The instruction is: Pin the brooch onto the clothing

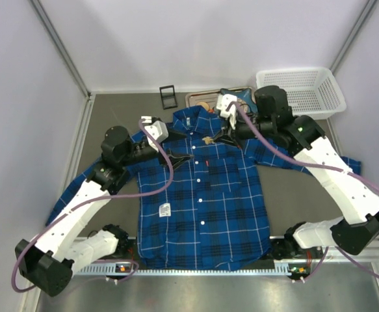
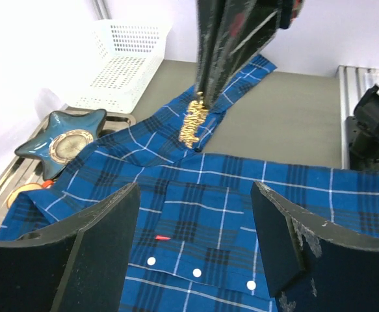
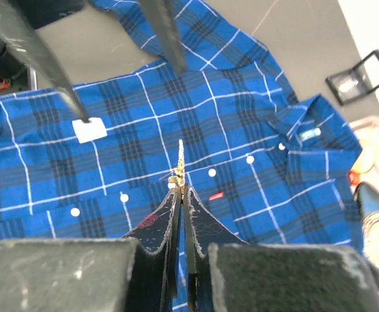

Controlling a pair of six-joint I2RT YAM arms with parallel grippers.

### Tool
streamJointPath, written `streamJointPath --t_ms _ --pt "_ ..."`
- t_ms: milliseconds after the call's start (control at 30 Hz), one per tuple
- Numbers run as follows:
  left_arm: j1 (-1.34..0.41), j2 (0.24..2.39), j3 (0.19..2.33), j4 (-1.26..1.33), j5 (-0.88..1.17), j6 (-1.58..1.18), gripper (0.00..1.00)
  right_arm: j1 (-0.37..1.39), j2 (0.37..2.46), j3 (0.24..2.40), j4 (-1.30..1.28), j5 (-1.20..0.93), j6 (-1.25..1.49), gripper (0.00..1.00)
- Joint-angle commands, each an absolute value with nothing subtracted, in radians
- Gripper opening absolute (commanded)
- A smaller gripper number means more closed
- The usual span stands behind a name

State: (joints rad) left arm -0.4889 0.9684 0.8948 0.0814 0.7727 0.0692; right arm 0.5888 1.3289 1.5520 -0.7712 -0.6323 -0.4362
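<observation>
Right gripper (image 3: 180,195) with brooch (image 2: 192,123) (dish (image 2: 64,140) nearby)

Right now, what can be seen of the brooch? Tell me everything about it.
The brooch is a tiny pale gold ornament with a lacy, openwork look, apparently metal. The right gripper pinches its upper end between shut fingers, so it hangs tilted below them. From the right wrist it shows edge-on as a thin sliver. Its lower end is in the air well above the shirt, over the upper chest near the collar. It does not touch the fabric.
</observation>
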Motion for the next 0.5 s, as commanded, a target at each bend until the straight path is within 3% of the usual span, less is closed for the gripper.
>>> streamJointPath --t_ms 0,167,333,467 --pt "-0.482 1.002 0.920 0.123 0.769 0.169 0.74 0.661 1.269 1.562 -0.729 -0.548 -0.640 0.00" --pt "-0.489 1.055 0.943 0.227 0.762 0.103 0.70 0.710 1.243 1.534 -0.712 -0.523 -0.704 0.00" --pt "-0.494 1.065 0.936 0.279 0.825 0.130 0.55 0.755 1.207 1.488 -0.695 -0.482 -0.779 0.00" --pt "-0.531 1.058 0.937 0.270 0.858 0.215 0.54 0.785 1.193 1.463 -0.677 -0.422 -0.825 0.00"
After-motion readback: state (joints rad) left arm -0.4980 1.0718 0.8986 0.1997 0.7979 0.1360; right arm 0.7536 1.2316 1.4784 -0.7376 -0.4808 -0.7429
